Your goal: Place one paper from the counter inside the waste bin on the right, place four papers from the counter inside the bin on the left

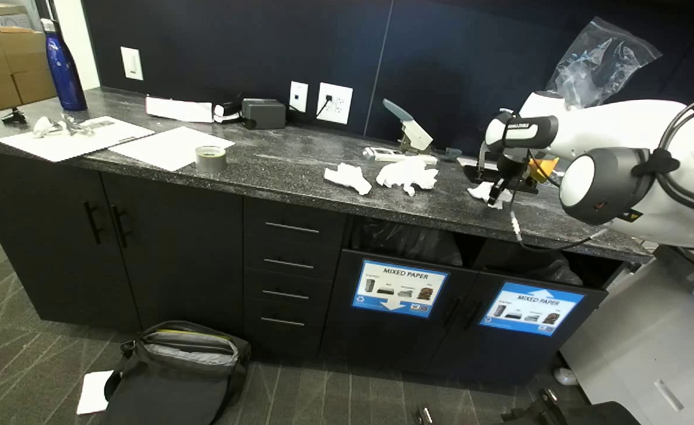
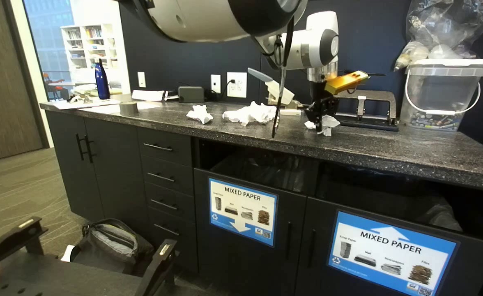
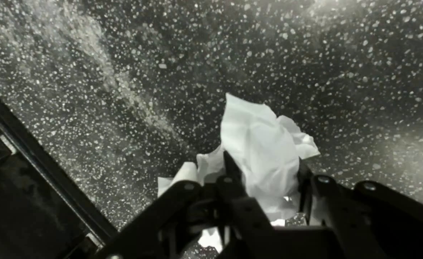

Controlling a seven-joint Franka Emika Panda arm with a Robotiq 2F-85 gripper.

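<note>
Crumpled white papers lie on the dark speckled counter (image 1: 288, 165). A small paper (image 1: 348, 178) and a larger white heap (image 1: 407, 175) sit left of my gripper; I cannot tell if the heap is one piece. Both also show in an exterior view (image 2: 199, 114). My gripper (image 3: 265, 162) points down at the counter, its fingers touching both sides of a third crumpled paper (image 3: 260, 138), which also shows in an exterior view (image 2: 328, 123). The paper is still at counter level. Below the counter are the left bin (image 2: 262, 168) and right bin (image 2: 430, 205), with dark liners; their insides are mostly hidden.
A large stapler (image 1: 415, 136) stands behind the papers. A hole punch (image 2: 364, 107) and a clear bucket (image 2: 434, 94) with a plastic bag are to the right. A tape roll (image 1: 211, 159), flat sheets (image 1: 170, 147) and a blue bottle (image 1: 65, 71) are left. The counter edge overhangs the bins.
</note>
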